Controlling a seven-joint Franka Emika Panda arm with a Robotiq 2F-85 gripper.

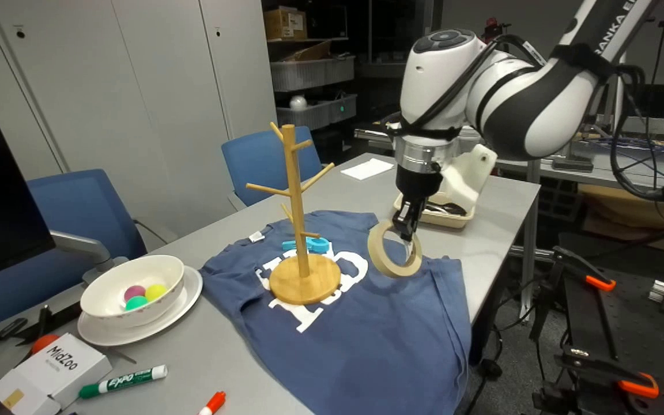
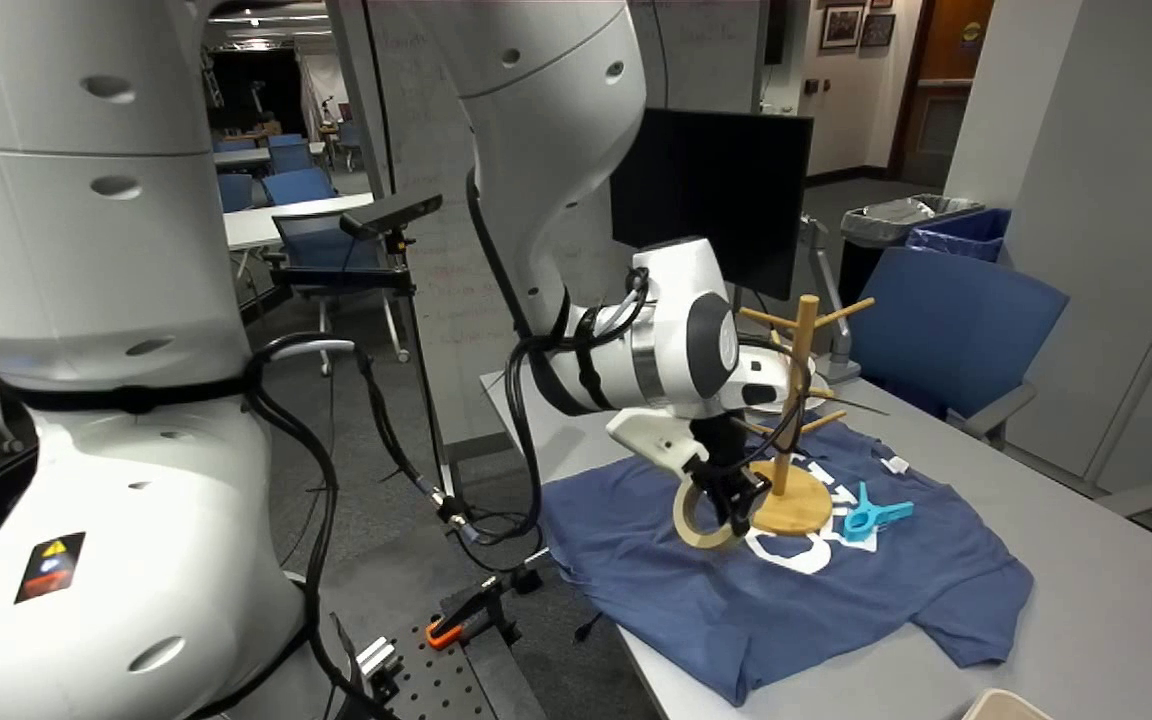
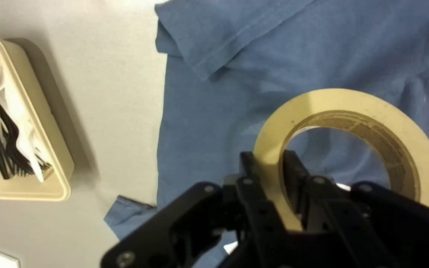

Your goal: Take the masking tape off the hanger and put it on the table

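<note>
Black metal fingers [image 3: 255, 208] are pinching the cream-beige ring of masking tape [image 3: 341, 99] in the wrist view, one inside its hole, presumably for a firm hold. It is hanging above a dark-blue fabric shirt [image 3: 207, 130] on the light-grey desk [image 3: 125, 111]. In an exterior view, a light wooden post-and-peg hanger [image 1: 296, 207] is standing on the shirt, apart from the tape, so lowering is probably remaining. In an exterior view showing a sky-blue plastic clamp [image 2: 870, 515] on the shirt, the tape is looking round and tilted.

Shelves [image 1: 333, 39] dim in exterior view. Wrist view: glare on table [image 3: 125, 93], shadow beside tray [image 3: 45, 119], hand [image 3: 269, 163] slightly blurred.
</note>
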